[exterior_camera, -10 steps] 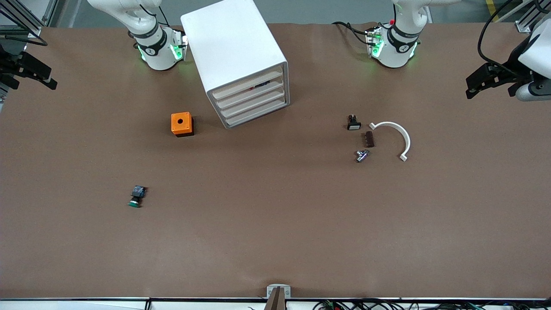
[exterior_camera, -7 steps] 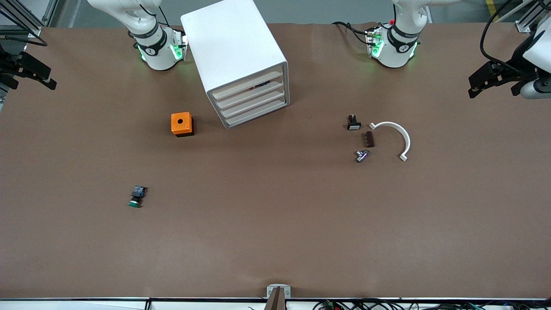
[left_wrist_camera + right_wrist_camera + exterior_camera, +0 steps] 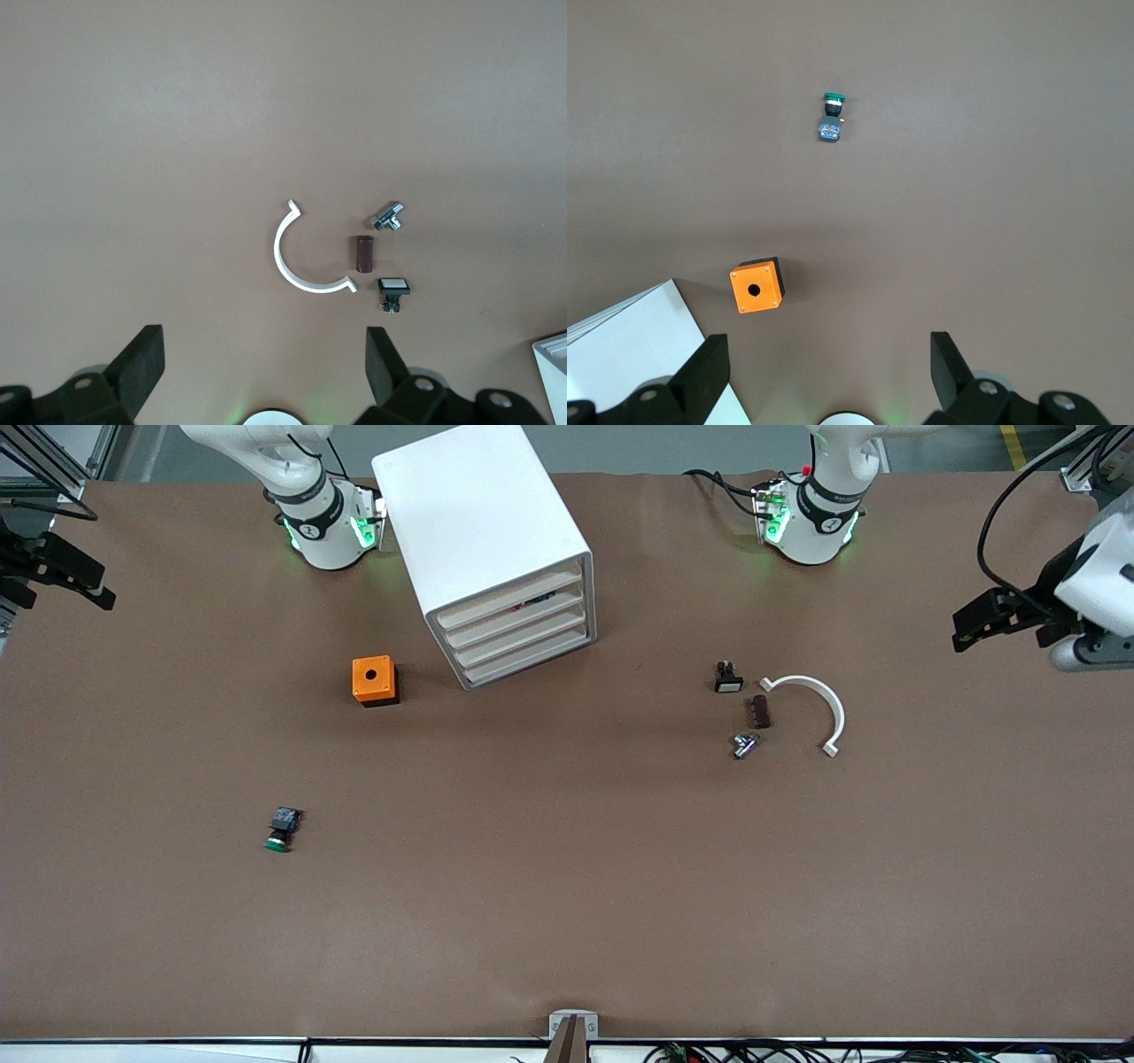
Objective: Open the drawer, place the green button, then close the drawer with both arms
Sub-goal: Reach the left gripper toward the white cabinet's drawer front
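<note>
The button (image 3: 281,829) lies on its side on the brown table (image 3: 567,903), green cap pointing toward the front camera, black-and-blue body at the other end; it sits toward the right arm's end of the table, alone, well apart from everything else; nothing is touching it. Up from there, farther from the camera, there's the orange cube (image 3: 374,680) with its hole facing up, and just beside that the white drawer cabinet (image 3: 485,549), standing at an angle, all four drawers (image 3: 518,631) pushed in.

The right gripper (image 3: 55,571) hangs high at the table's edge on the right arm's end, fingers spread wide and holding nothing; its wrist view looks down past both fingers (image 3: 709,372) onto the button (image 3: 831,119) and the cube (image 3: 757,285).

The left gripper (image 3: 997,615) is up over the left arm's end of the table, fingers parted too, empty; below its fingers (image 3: 142,367) the wrist view shows a small cluster: a white curved bracket (image 3: 813,710), a dark brown block (image 3: 760,711) just beside it, a black button with a white cap (image 3: 727,679), and a small metal fitting (image 3: 744,744) nearest the front camera.
</note>
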{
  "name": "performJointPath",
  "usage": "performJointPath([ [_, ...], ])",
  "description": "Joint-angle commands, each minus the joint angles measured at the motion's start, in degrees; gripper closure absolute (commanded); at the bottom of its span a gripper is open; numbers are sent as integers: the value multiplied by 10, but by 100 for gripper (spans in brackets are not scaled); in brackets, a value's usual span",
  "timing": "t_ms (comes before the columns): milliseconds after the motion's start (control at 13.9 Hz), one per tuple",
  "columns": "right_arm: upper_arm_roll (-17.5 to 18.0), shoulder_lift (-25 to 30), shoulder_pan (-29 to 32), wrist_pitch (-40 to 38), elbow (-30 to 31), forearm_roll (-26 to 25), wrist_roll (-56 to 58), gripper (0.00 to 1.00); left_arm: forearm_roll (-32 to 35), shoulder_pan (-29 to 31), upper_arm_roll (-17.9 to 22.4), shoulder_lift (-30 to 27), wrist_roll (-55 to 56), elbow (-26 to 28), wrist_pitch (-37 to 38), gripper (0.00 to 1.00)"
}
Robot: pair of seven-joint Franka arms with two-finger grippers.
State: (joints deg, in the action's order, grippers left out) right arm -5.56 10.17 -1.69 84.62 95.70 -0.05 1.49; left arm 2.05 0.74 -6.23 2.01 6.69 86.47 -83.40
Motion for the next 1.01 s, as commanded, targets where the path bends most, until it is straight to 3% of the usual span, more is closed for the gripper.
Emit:
performJointPath([
  [0,0,7,-4,-3,4,-7,-9,0,-13,-4,-7,21,-13,-21,6,0],
  [361,0,6,-4,-4,4,-3,-11,0,-92,-16,-9,30,44,9,7,0],
  [939,0,6,-6,-5,5,-3,-11,0,-109,-18,-43,65,161,13,18,0],
])
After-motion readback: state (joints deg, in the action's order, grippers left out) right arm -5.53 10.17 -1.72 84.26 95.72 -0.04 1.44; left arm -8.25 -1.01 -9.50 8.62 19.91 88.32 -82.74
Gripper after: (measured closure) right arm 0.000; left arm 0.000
